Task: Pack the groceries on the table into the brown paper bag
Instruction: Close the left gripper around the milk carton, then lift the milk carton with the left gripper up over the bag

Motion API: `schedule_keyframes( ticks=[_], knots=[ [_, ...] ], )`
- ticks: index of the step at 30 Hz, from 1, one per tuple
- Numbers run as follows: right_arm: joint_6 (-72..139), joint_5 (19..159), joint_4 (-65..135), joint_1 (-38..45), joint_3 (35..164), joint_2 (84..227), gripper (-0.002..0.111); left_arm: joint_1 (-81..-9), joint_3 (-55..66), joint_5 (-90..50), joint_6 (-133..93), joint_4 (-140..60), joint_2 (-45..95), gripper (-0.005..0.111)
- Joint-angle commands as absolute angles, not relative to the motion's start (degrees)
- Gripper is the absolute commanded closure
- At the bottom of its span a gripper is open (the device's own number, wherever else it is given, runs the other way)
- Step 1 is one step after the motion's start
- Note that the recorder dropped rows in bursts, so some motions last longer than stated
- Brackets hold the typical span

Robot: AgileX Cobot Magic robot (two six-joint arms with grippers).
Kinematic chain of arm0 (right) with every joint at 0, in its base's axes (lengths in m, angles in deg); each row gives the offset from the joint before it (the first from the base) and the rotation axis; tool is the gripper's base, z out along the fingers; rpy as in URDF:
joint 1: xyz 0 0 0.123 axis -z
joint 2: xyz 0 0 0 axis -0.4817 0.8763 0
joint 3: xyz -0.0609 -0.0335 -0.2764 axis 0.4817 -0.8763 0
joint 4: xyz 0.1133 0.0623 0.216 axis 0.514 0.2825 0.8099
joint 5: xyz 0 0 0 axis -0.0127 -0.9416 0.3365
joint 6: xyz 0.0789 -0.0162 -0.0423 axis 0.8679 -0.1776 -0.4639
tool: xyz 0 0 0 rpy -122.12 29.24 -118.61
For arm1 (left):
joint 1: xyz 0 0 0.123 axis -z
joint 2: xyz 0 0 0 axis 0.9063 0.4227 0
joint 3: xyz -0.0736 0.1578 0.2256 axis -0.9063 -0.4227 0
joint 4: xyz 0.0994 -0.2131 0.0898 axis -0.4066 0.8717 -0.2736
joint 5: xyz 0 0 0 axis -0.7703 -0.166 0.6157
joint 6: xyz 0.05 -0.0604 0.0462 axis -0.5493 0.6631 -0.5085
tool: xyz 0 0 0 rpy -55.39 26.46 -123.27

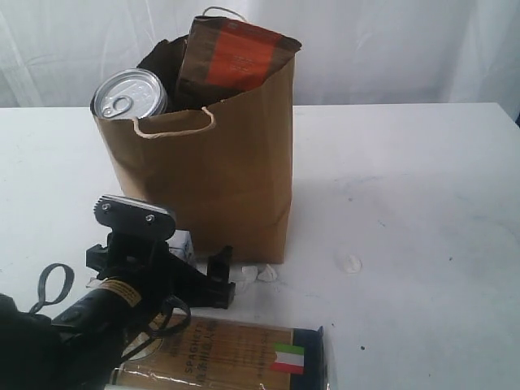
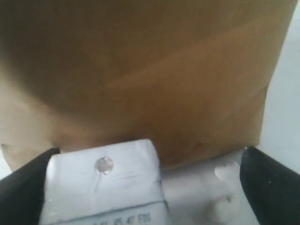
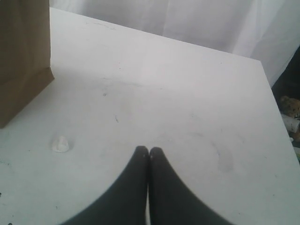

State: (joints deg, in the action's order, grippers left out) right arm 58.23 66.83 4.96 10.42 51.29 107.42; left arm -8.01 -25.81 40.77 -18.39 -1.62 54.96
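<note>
The brown paper bag (image 1: 236,171) stands upright mid-table. A tin can with a silver pull-tab lid (image 1: 130,95) and the orange-labelled brown pouch (image 1: 237,55) stick out of its top. At the bag's foot sits a small white-blue carton (image 1: 182,242), and my left gripper (image 1: 162,258) is open around it. In the left wrist view the carton (image 2: 103,183) lies close to one finger (image 2: 23,190), with a gap to the other, and the bag wall (image 2: 140,70) is right behind it. A long spaghetti pack (image 1: 219,361) lies at the front edge. My right gripper (image 3: 149,151) is shut and empty above bare table (image 3: 187,93).
Small white crumbs lie on the table by the bag's base (image 1: 351,262), and one shows in the right wrist view (image 3: 60,143). The bag's lower corner (image 3: 23,61) is off to one side of the right gripper. A white curtain hangs behind the table.
</note>
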Motion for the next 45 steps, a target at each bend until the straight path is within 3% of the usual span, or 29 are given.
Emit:
schedule_keyframes(
  ticks=[1,13,24,35,39,45],
  knots=[
    [58.71,67.35,4.79,10.60,51.12,107.20,0.108,-7.74,-25.37,38.74,-22.65,1.11,55.03,0.002],
    [58.71,67.35,4.79,10.60,51.12,107.20,0.108,-7.74,-25.37,38.85,-26.07,11.25,55.03,0.005],
    [58.84,67.35,4.79,10.60,51.12,107.20,0.108,-7.74,-25.37,38.85,-25.45,11.76,55.03,0.045],
    [58.98,67.35,4.79,10.60,51.12,107.20,0.108,-7.74,-25.37,41.69,-28.72,12.54,54.25,0.075],
    [58.98,67.35,4.79,10.60,51.12,107.20,0.108,-7.74,-25.37,46.49,-33.36,12.54,51.56,0.082],
    [58.98,67.35,4.79,10.60,51.12,107.20,0.108,-7.74,-25.37,48.15,-35.18,12.68,46.27,0.083]
  ],
)
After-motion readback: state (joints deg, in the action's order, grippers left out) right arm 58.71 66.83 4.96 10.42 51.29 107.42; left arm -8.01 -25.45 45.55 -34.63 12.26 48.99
